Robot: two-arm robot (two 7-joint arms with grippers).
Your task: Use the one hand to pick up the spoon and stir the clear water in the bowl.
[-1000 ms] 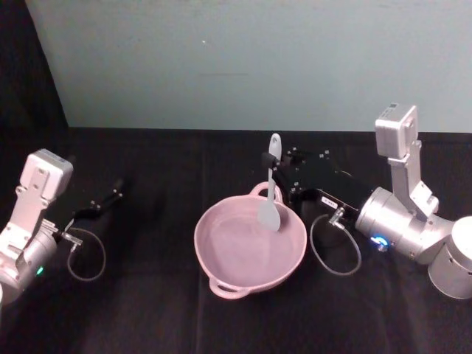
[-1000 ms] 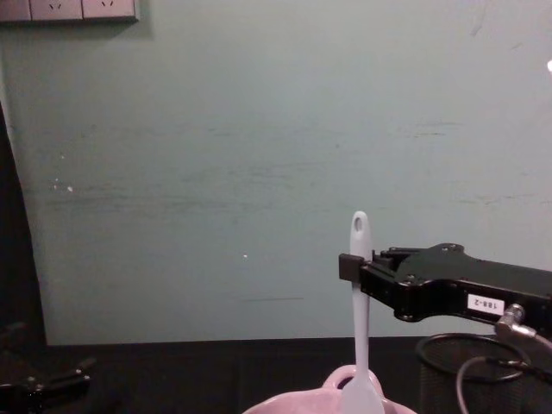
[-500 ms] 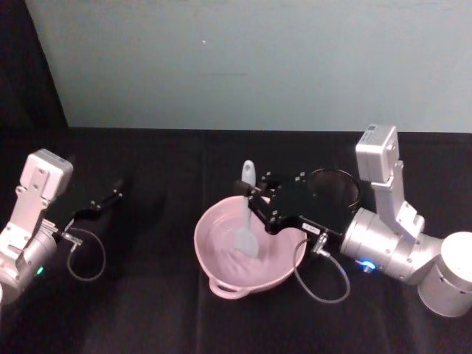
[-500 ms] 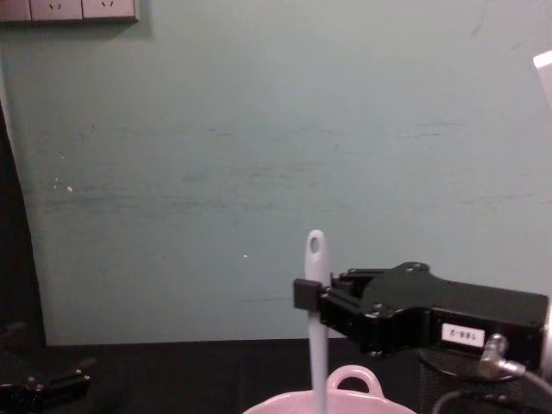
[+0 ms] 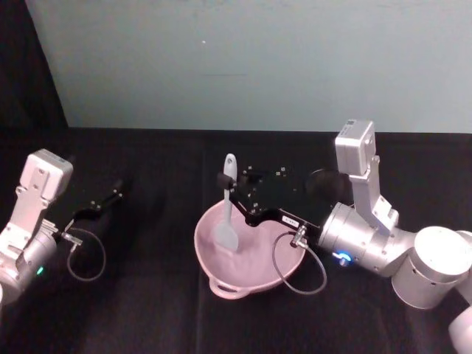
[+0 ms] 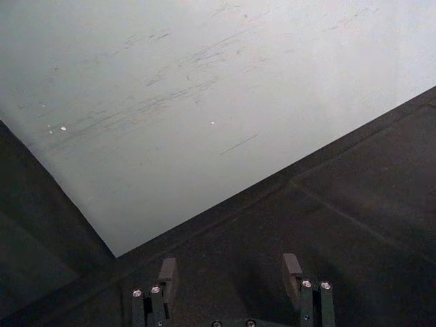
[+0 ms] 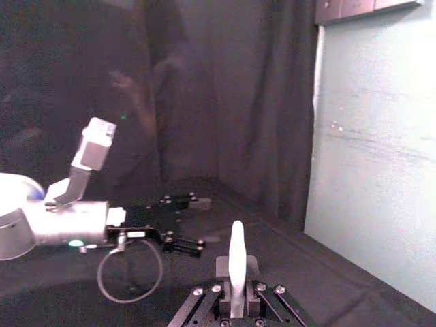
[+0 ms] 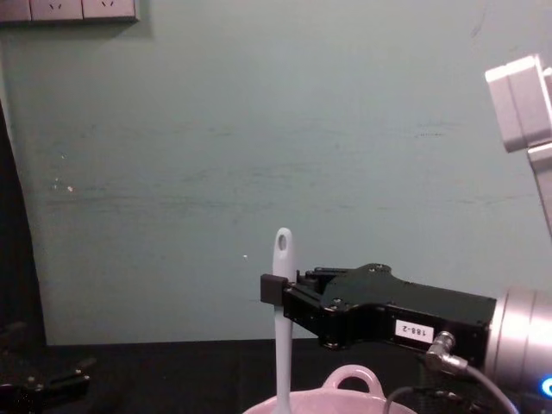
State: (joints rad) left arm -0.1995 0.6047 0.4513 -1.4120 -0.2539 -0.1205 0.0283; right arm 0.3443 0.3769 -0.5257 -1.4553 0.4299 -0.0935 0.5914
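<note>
Head view: right arm is doing all the work, reaching in over the bowl [image 5: 221, 276] from its right side
Right gripper [image 5: 230, 190]: closed tight on the upper handle of the spoon [image 5: 227, 214], a bit below the oval hole; the right wrist view shows the white handle pinched between the two fingers [image 7: 221, 267]
Spoon: hanging pretty much upright, blade down inside the bowl toward its left half, handle end sticking up above the claw [image 8: 278, 289] in the chest view
Bowl: pink, sitting on the black table [image 5: 147, 310], one loop handle on the near rim and another at the far rim [image 8: 349, 378]
Water: can't really make it out, so no idea how deep the blade sits
Left gripper [image 6: 230, 276]: parked well off to the left of the bowl, fingers spread apart, holding nothing
How it handles: spoon looks like light thin plastic, probably a bit bendy at the blade and slick when wet, so I'd say a high firm pinch on the handle is right
Watch out: bowl looks light and glossy, I'd guess a hard sweep against the wall could shove it, so gentle circles
</note>
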